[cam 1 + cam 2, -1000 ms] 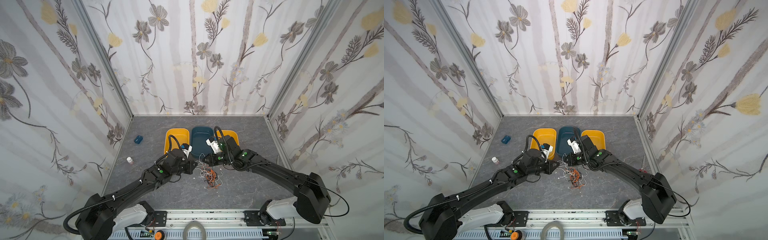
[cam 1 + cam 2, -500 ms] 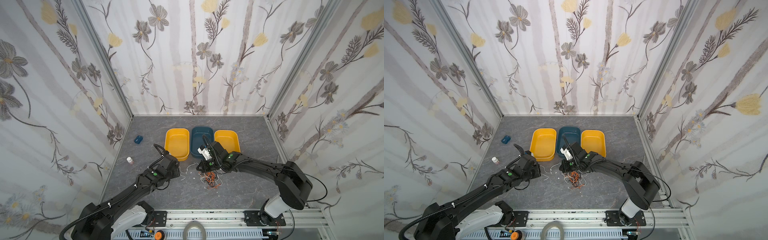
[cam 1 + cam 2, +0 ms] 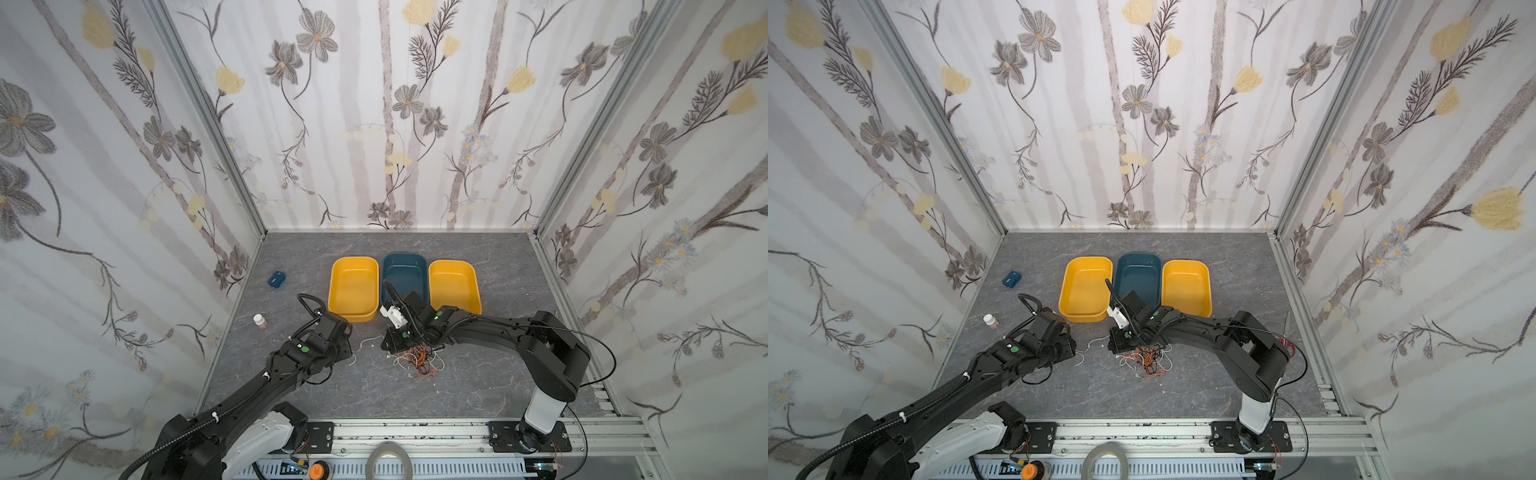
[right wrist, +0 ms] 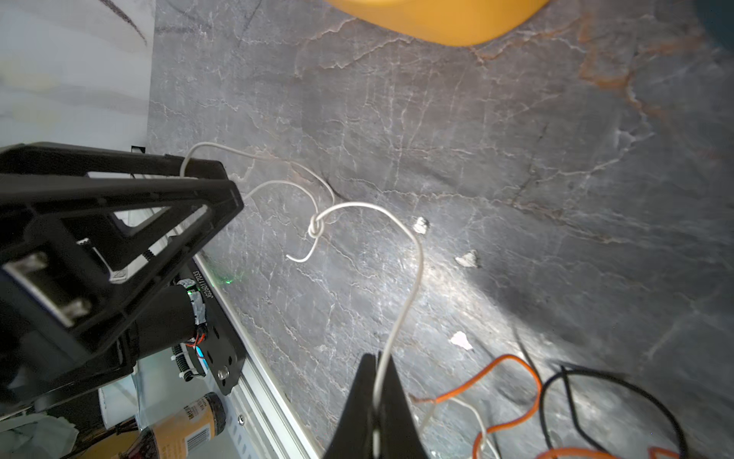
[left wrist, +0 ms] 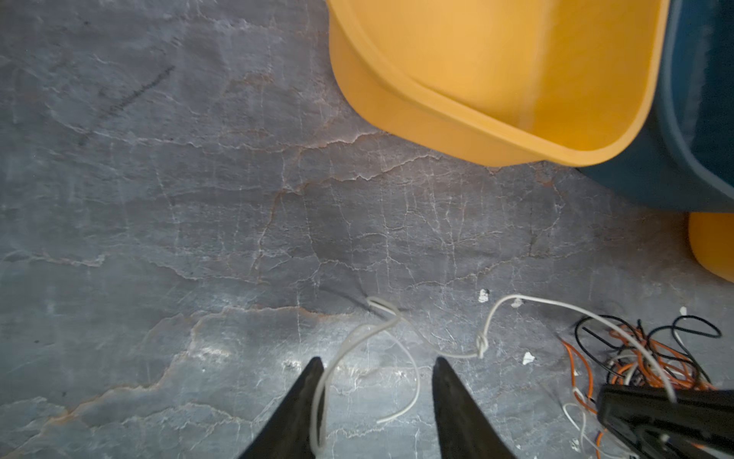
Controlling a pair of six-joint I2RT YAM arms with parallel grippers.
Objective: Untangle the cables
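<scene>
Low over the grey marble tabletop [image 3: 374,395], for the left gripper [image 5: 376,361]: spread apart, clamping nothing, with a white cable [image 5: 480,345] running loose between the fingers [image 5: 294,417] and lying against the inner face of one; a small knot partway along that strand, just past the fingertips. For the right gripper [image 4: 377,357]: pressed together, pinching the white cable close to the heap, the strand arcing from the tips over to the knot. Beside and partly beneath the right gripper, in both top views: the other cables [image 3: 419,361] [image 3: 1148,359], a loose tangle of orange, black and white flat on the tabletop, near the front of the bins. Behind, close side by side: a yellow bin [image 3: 354,258], a dark blue bin [image 3: 405,255], a second yellow bin [image 3: 453,262]. Well apart, toward the left wall: a small blue object [image 3: 277,279] and a small white bottle [image 3: 259,321].
</scene>
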